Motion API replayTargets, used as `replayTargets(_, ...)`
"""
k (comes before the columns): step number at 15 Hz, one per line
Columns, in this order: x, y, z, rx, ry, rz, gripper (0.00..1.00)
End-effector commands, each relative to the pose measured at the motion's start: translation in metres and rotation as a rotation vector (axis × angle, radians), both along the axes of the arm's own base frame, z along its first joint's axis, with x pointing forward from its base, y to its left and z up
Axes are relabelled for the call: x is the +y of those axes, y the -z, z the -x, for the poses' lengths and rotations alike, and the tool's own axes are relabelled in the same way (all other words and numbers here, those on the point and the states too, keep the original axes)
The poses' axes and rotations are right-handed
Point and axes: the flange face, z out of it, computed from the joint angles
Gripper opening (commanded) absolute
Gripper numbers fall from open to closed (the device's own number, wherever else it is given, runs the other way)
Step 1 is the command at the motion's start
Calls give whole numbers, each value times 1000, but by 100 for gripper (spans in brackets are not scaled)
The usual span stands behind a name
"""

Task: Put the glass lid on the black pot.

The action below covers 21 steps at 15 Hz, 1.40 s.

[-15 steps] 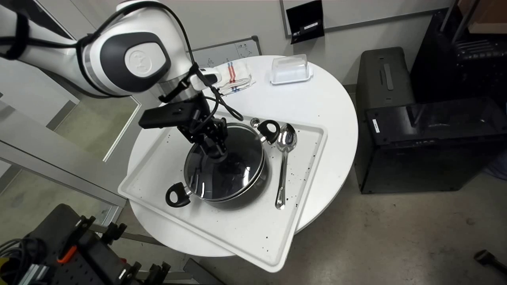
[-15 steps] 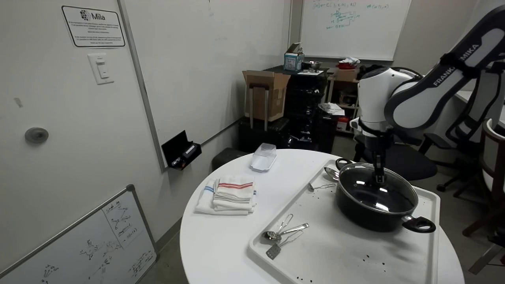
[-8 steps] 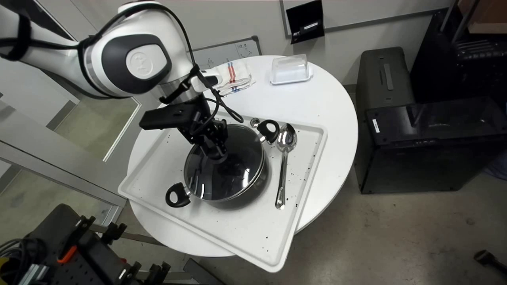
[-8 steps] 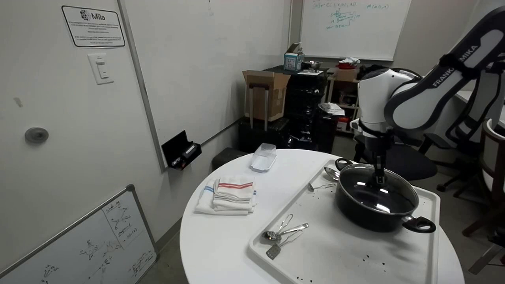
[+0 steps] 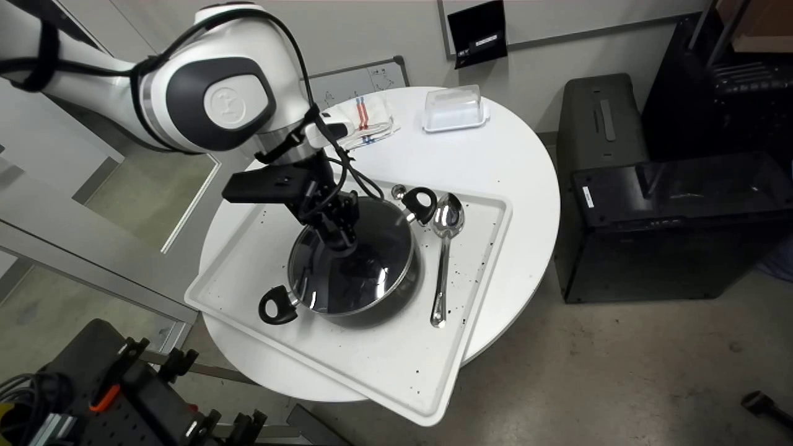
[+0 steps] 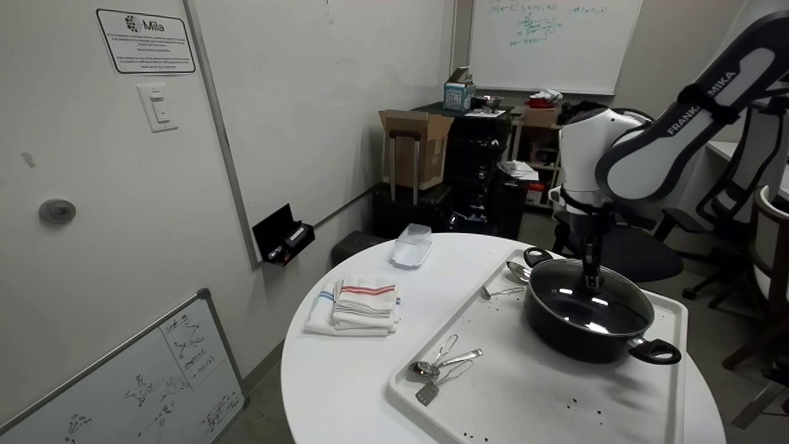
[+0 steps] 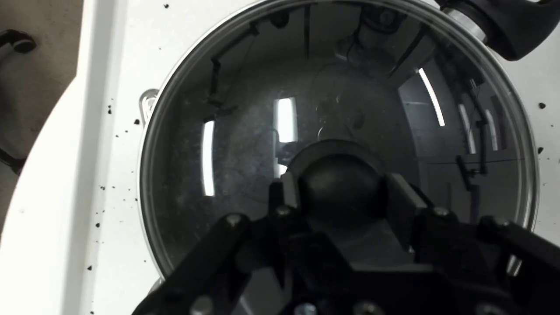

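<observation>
The glass lid [image 5: 372, 266] is a dark see-through disc with a thin metal rim and a black knob. It lies level on top of the black pot [image 5: 401, 297], its rim following the pot's rim. Both also show in an exterior view, the lid [image 6: 564, 302] over the pot's dark side wall [image 6: 570, 344]. My gripper [image 7: 343, 188] points down with its fingers on both sides of the knob, closed against it. In both exterior views the gripper [image 5: 339, 243] is at the lid's centre. The lid [image 7: 245, 144] fills most of the wrist view. The pot's inside is hidden in glare.
The pot stands on a white tray [image 6: 524, 401] on a round white table [image 5: 520, 155]. A large metal spoon [image 5: 443, 260] lies beside the pot. Several small utensils [image 6: 441, 370] lie at a tray corner. Folded towels [image 6: 363, 305] and a clear-lidded dish [image 5: 455, 111] stand beyond the tray.
The lid has shifted slightly and now sits flush, where a small gap showed at the pot's rim earlier. The arm has moved slightly with it. The pot has not moved.
</observation>
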Motion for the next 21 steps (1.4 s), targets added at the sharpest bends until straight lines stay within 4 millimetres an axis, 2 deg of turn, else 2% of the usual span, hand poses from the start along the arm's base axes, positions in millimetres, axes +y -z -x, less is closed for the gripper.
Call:
replayTargets(1, -6, -1, -8, 4, 18, -32, 25)
replayTargets(6, -13, 0, -12, 9, 42, -44, 25)
replayTargets(21, -12, 0, -15, 49, 55, -43, 25)
